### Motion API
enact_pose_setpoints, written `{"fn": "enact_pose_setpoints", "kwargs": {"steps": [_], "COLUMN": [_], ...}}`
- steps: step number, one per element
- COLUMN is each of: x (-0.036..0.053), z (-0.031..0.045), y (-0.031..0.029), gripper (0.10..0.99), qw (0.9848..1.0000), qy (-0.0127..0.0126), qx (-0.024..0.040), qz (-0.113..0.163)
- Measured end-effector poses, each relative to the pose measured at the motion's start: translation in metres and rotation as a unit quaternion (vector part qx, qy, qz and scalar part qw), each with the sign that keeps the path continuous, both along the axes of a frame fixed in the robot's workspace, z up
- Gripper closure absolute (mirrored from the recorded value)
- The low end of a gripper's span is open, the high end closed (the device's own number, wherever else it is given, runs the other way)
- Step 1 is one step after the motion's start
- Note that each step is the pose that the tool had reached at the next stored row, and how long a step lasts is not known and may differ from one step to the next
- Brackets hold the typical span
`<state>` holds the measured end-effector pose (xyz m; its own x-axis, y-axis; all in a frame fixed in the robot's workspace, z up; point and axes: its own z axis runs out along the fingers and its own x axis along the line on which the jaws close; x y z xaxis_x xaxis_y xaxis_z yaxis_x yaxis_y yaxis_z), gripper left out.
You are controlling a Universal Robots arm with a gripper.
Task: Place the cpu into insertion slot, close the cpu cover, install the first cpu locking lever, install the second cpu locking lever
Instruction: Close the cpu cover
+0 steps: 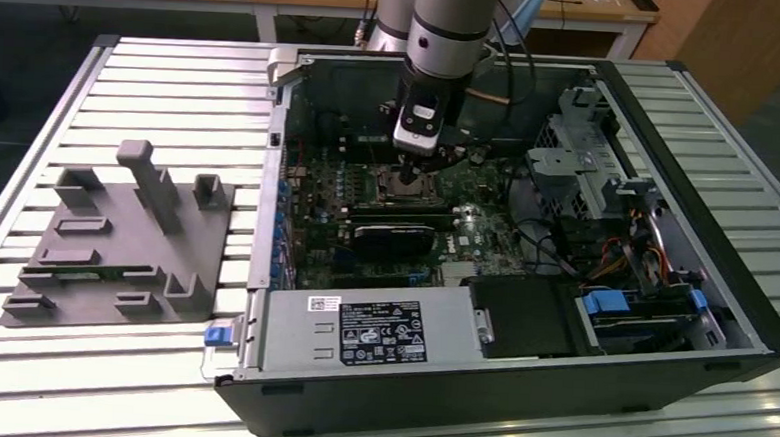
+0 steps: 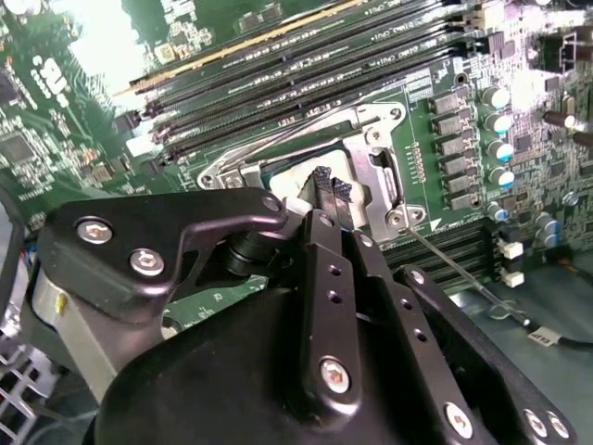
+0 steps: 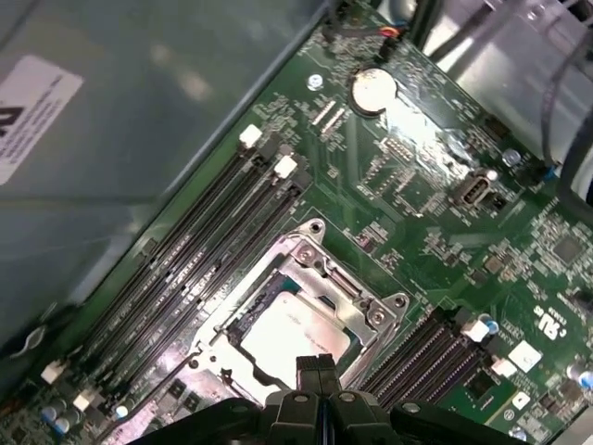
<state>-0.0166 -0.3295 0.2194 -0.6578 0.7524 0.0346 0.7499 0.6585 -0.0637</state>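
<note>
First wrist view: gripper (image 3: 315, 363), fingers closed together and empty, over the cpu (image 3: 295, 336) seated in the insertion slot (image 3: 243, 323) (cpu cover (image 3: 322, 267) lowered). Hazard: a skidding fingertip could scratch the chip.

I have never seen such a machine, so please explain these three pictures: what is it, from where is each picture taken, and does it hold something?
It is a robot arm that reaches into an open computer case on a slatted table. The exterior view looks on from outside. Both wrist views come from cameras riding on the arm, close above the green motherboard. The gripper, a two-finger claw, is shut, and I see nothing in it. Its tips are at the cpu, a pale square chip lying in its slot. A grey holder lies on the table at the exterior view's left.
</note>
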Motion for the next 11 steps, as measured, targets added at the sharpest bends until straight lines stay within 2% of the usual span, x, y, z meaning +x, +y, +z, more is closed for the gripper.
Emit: {"fn": "enact_pose_setpoints", "kwargs": {"steps": [4,9,10,11], "x": [0.0000,0.0000,0.0000,0.0000], "z": [0.0000,-0.0001,0.0000,-0.0001], "y": [0.0000,0.0000,0.0000,0.0000], "gripper": [0.980,0.980,0.980,0.980], "qw": [0.9998,0.9987,0.9985,0.9983], "qy": [-0.0005,-0.0010,-0.0016,-0.0035], "qx": [0.0082,0.0191,0.0206,0.0209], "qz": [0.021,0.046,0.050,0.053]}}
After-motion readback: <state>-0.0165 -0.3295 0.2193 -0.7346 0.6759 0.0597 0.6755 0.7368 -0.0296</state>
